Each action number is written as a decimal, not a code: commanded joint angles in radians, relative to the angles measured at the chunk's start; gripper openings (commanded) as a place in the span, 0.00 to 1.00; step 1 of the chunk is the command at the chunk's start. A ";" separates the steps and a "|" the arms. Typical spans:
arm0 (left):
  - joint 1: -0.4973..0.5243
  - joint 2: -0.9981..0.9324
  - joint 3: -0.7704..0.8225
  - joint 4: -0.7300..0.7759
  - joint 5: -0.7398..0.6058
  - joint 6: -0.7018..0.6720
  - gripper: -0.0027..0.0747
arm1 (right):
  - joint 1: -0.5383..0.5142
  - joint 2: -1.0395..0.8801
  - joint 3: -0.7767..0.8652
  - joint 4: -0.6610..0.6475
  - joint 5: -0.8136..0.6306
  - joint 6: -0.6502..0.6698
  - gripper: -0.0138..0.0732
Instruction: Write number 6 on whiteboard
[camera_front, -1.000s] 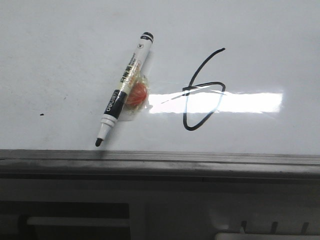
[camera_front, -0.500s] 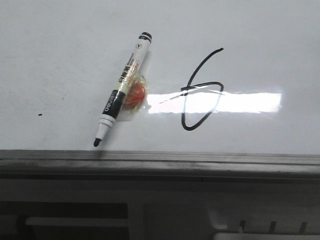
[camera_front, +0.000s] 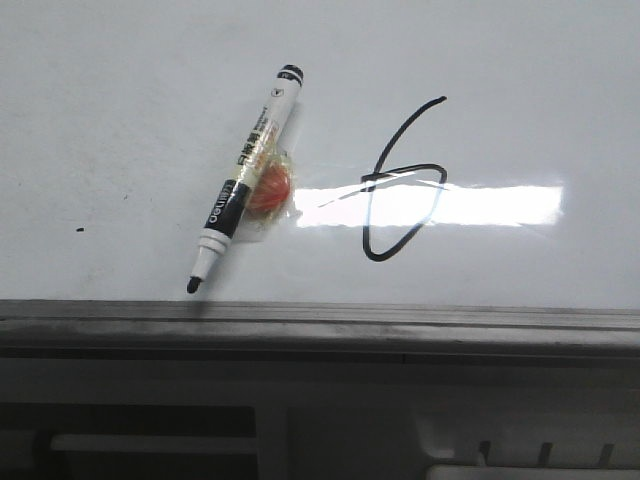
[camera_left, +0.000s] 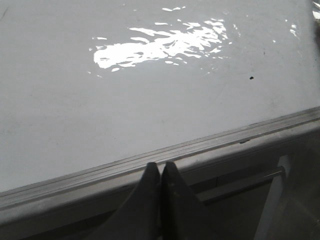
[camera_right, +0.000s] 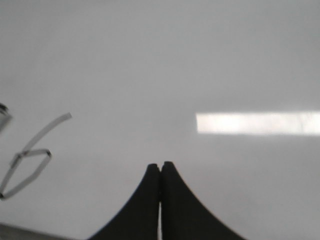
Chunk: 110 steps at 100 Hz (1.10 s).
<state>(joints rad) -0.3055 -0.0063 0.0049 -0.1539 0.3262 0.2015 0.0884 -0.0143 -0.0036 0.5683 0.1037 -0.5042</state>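
A thin black hand-drawn number 6 (camera_front: 400, 180) sits on the glossy whiteboard (camera_front: 120, 120), off to one side of the right gripper (camera_right: 160, 165), not touching. Both the right gripper and the left gripper (camera_left: 160, 165) are clenched, empty.

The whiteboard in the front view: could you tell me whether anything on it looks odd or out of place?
Yes. An uncapped marker lies askew on the whiteboard, tip toward the grey edge rail, with a small orange object in clear wrap tucked against its barrel. The number 6 beside it has a pointed, lopsided loop.

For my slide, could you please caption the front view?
Black hand-drawn number 6 beside an uncapped marker on the glossy whiteboard.
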 joint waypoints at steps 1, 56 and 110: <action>0.003 -0.029 0.044 -0.002 -0.056 -0.008 0.01 | -0.131 0.005 -0.022 -0.132 0.137 0.121 0.08; 0.003 -0.029 0.044 -0.002 -0.056 -0.008 0.01 | -0.298 -0.015 0.043 -0.568 0.161 0.504 0.08; 0.003 -0.029 0.044 -0.002 -0.056 -0.008 0.01 | -0.225 -0.015 0.043 -0.712 0.031 0.654 0.08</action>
<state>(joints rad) -0.3055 -0.0063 0.0049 -0.1522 0.3277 0.2015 -0.1419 -0.0143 0.0148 -0.0866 0.2264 0.0810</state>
